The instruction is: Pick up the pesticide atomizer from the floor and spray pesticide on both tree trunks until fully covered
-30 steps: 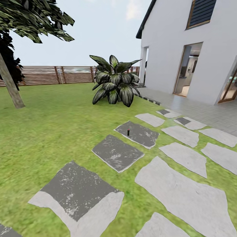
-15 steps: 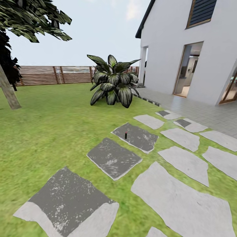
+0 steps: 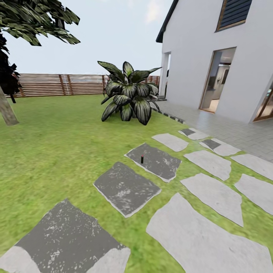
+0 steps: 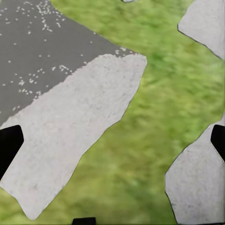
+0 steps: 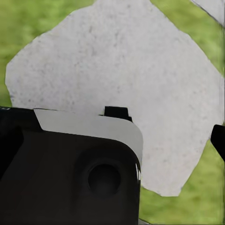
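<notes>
While the pesticide atomizer (image 3: 142, 159) stood at twelve o'clock on a dark paving stone (image 3: 153, 160), I needed a straight, slow approach. I could tell that my grippers were spread, not pressed together.

Pale grey irregular stepping stone (image 5: 117, 75), speckled, set in green grass floor (image 5: 28, 28); black rounded robot housing (image 5: 65, 178) with white-grey curved panel (image 5: 93, 129) and round recess, overlapping the stone's edge; dark fingertip (image 5: 218, 140) at frame edge

Lawn (image 3: 57, 151) green; stepping stones (image 3: 212, 193) pale grey, some dark grey with white speckles; house (image 3: 197, 57) white; fence (image 3: 57, 84) brown slats; atomizer (image 3: 142, 159) black, red top.
</notes>
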Motion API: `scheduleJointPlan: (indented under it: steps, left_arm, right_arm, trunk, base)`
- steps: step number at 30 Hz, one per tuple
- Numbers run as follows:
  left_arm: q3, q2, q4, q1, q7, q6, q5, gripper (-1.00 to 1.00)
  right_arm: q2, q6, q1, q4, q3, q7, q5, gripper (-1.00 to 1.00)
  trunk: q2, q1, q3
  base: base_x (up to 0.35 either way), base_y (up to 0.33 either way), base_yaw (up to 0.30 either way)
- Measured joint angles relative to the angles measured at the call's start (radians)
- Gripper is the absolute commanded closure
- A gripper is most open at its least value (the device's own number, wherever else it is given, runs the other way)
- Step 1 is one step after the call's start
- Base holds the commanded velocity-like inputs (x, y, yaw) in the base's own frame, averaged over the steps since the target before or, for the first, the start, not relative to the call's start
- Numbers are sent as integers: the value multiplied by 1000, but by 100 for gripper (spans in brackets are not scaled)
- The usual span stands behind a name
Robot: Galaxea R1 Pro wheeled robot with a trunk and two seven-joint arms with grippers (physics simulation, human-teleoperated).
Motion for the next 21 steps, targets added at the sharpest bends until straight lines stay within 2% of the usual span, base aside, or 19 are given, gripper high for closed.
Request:
scheduleJointPlan:
  steps: [21]
  left_arm:
    - [0, 0, 0, 0, 0, 0, 0, -100]
  right_arm:
    - [0, 0, 0, 0, 0, 0, 0, -100]
  trunk:
    - [0, 0, 0]
  base:
    - [309, -165, 0]
